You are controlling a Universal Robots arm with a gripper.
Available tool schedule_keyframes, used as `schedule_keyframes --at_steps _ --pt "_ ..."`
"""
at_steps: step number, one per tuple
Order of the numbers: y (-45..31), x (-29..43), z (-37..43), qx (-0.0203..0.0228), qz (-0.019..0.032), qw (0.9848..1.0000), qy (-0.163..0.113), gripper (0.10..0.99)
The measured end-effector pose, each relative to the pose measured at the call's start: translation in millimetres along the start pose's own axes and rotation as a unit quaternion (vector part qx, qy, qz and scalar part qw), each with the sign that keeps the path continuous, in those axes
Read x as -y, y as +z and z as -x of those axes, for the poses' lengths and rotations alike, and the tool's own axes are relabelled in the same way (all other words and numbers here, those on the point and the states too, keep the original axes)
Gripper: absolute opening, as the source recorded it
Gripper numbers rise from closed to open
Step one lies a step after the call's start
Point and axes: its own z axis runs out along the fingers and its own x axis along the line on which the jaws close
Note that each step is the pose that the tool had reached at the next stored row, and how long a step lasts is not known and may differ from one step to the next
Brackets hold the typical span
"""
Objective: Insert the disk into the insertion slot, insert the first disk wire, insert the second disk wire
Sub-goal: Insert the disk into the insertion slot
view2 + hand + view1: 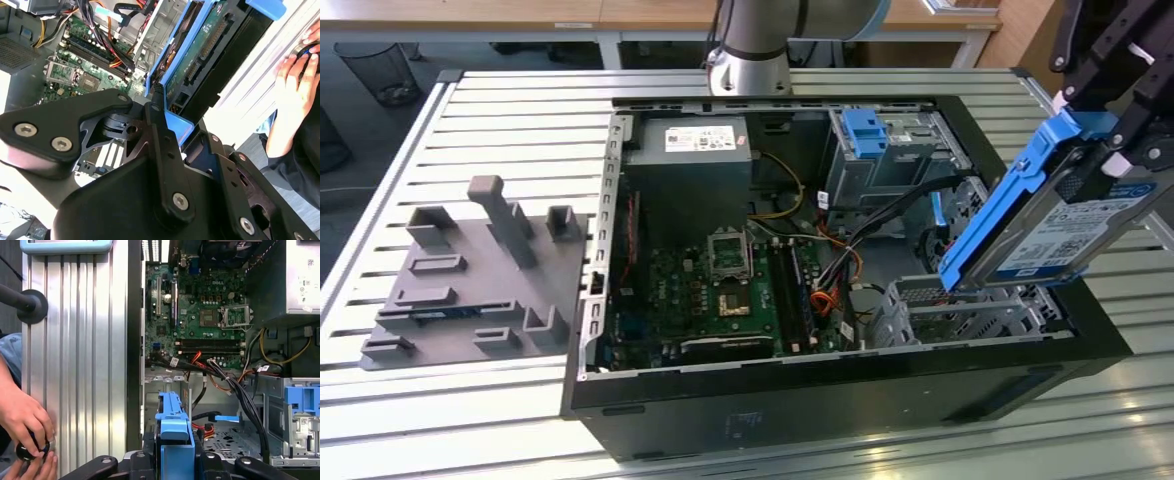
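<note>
The disk (1062, 215), likely stiff, weighty and shock-sensitive in its slick blue carrier, hangs tilted just above the insertion slot (958, 308). The gripper (1118, 140) has its 2 fingers (161, 130) clamped on the carrier's edge, probably the safest hold.

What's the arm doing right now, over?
Gripper shut on the disk. Disk tilted over the insertion slot, not yet in. Black cables close beside the slot.

disk (1057, 232) — blue carrier, steeply tilted, raised | insertion slot (950, 312) — silver perforated cage below
</note>
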Motion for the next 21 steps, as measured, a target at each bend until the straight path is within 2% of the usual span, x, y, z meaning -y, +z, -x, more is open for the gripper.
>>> schedule_keyframes --at_steps 8,21 --pt "10.8 -1.1 0.3 0.0002 0.0000 1.0000 0.000 0.369" --pt "18.6 -4.0 3.4 0.0002 0.0000 1.0000 0.000 0.369"
